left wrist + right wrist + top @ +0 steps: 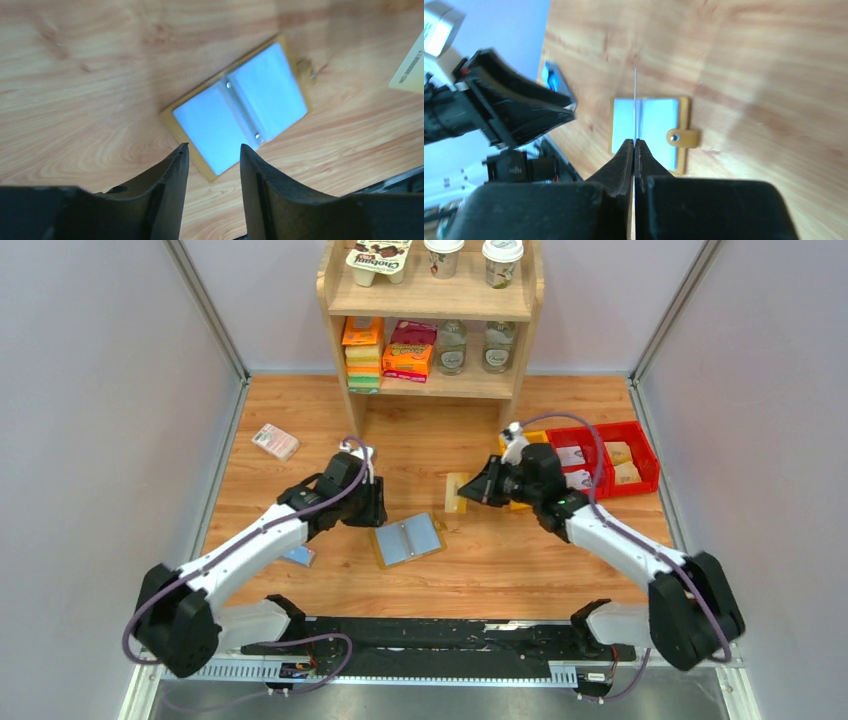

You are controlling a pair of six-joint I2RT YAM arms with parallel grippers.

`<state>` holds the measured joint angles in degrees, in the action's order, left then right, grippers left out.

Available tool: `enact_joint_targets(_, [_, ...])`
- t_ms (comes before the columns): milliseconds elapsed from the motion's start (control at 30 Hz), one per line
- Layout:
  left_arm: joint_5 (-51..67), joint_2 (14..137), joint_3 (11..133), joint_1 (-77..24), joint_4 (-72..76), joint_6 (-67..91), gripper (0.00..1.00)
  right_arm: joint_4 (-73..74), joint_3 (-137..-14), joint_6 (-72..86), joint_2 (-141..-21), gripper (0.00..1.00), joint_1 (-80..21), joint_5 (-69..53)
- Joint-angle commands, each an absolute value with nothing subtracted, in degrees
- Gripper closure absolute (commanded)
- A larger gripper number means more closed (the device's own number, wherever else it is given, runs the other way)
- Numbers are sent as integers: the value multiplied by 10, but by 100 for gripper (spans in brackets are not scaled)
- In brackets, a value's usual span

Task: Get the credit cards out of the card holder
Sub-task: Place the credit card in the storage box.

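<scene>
Card holder (408, 540) is laid open, grey-blue panels up, near the middle of the wooden surface (480, 570). The left hand (213, 148) is held at its 10 o'clock, fingers apart. The right hand (634, 142) is clamped on a pale yellow card (456, 492) at 1 o'clock.

Probably a lab's mock shop: grey panel walls (100, 390), wooden shelf (430, 308) stocked with packaged snacks (408, 358) and jars (452, 345)

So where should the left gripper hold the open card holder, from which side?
Probably its tan left rim, from above: the card holder lies open and flat, so only an edge offers a pinch, and the left gripper hovers open there.
</scene>
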<state>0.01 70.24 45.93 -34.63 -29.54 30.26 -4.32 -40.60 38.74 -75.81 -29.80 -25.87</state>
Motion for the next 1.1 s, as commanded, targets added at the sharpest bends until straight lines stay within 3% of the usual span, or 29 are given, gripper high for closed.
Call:
enact_joint_targets(0, [-36, 599, 497, -302, -344, 286, 47, 32, -403, 376, -645, 100, -226, -178])
enact_joint_targets(233, [-106, 472, 534, -232, -408, 236, 21, 88, -384, 400, -489, 100, -49, -91])
enact_joint_targets(433, [-182, 375, 528, -231, -403, 202, 15, 89, -386, 426, -453, 100, 110, -60])
enact_joint_targets(700, [-245, 273, 450, -231, -355, 159, 9, 8, -388, 493, -525, 100, 240, -35])
enact_joint_targets(1067, [-267, 299, 422, -230, -323, 131, 7, -83, -459, 554, -748, 100, 297, -53])
